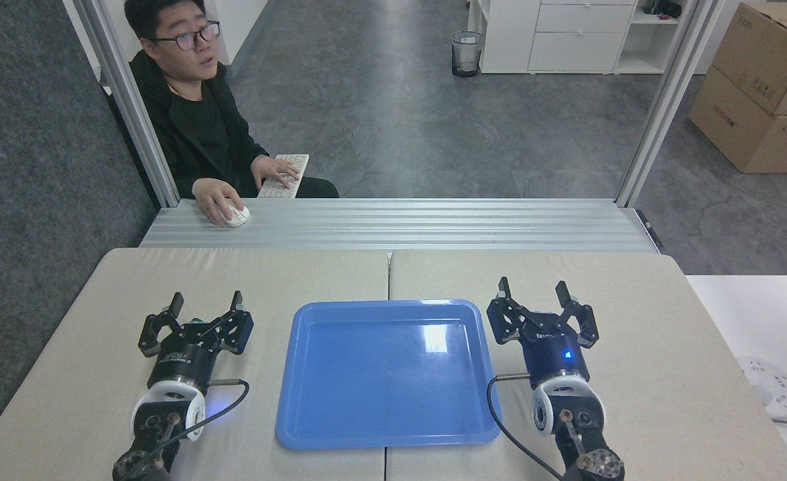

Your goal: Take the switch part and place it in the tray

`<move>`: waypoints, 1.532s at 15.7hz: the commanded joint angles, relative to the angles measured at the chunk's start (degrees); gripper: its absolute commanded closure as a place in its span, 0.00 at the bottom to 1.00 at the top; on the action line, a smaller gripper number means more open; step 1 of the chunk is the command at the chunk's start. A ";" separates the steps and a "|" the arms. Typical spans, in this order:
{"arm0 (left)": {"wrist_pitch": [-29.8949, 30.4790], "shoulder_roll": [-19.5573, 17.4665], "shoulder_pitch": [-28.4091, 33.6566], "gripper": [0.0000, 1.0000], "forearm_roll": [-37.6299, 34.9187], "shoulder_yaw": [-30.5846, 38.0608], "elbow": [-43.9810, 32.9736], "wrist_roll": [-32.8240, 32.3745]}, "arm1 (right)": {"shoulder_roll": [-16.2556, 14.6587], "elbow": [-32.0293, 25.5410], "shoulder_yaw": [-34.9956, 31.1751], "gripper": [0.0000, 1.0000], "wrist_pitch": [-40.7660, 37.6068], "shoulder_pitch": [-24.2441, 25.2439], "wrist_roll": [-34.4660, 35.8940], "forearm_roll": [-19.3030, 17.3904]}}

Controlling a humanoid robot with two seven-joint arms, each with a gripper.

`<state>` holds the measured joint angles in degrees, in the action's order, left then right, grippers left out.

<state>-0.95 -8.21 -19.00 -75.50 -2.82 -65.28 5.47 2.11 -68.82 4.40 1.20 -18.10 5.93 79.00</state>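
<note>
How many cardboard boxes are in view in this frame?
2. Both sit on the floor at the top right, stacked: the upper cardboard box rests on the lower cardboard box. The frame edge cuts both off, so more may lie beyond it.
</note>
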 commanded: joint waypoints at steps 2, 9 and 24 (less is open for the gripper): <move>0.07 -0.32 -0.42 0.00 0.00 0.10 2.95 0.42 | 0.00 -0.08 0.00 0.00 0.03 0.00 -0.04 0.02; 0.68 -3.39 -1.92 0.00 0.18 0.36 14.04 6.40 | 0.09 0.00 0.00 0.00 0.03 0.00 -0.04 -0.07; 2.26 -3.92 -4.03 0.00 -1.05 -1.93 29.33 10.88 | 0.09 0.00 0.00 0.00 0.03 0.00 -0.04 -0.07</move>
<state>1.37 -11.65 -21.42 -76.19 -3.40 -44.92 15.42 2.19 -68.83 4.39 1.20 -18.10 5.93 78.93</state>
